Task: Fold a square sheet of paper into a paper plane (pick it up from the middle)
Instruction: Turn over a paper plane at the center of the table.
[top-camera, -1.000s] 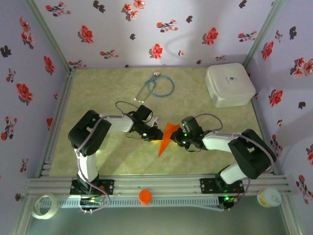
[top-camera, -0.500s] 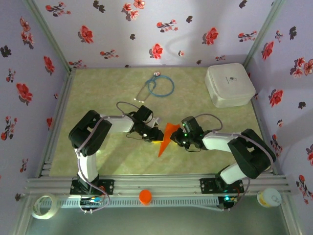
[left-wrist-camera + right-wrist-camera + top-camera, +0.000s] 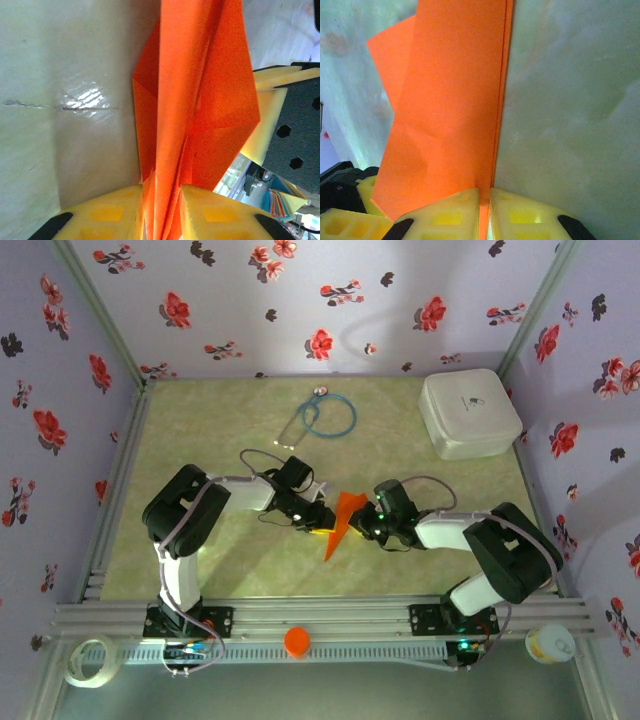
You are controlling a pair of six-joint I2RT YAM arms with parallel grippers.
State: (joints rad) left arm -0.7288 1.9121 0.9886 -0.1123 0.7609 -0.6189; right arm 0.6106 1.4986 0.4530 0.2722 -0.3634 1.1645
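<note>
Plane (image 3: 339, 525) is mid-tabletop (image 3: 200, 420), a bit toward the near edge, pinched between the two arms. Its long axis runs mostly far-to-near with a slight lean. The wide tail is at the far end and the nose points at the near edge, a touch to the left. Can't tell if it's resting on the tabletop or hanging just above it.

Left arm (image 3: 190, 510) reaches in from the left, and the left jaws are clamped on the plane's left side. In the left wrist view the yellow left pads (image 3: 110, 215) squeeze the folded layers, and the ridge runs straight up out of them. Right arm (image 3: 500, 550) reaches in from the right. The right jaws grip the opposite side, with the right pads (image 3: 520, 217) almost together on a thin edge of the paper.

Tabletop is pale green, marbled and kinda glossy. Going left to right:
- tape roll (image 3: 88, 660) by the near rail (image 3: 330, 618)
- orange cap (image 3: 297, 641) on that rail
- stethoscope (image 3: 325, 416) toward the back
- white box (image 3: 470, 413) in the far right corner
- small tub (image 3: 550, 643) at the near right

Walls (image 3: 200, 300) are lilac with red and black flowers.
</note>
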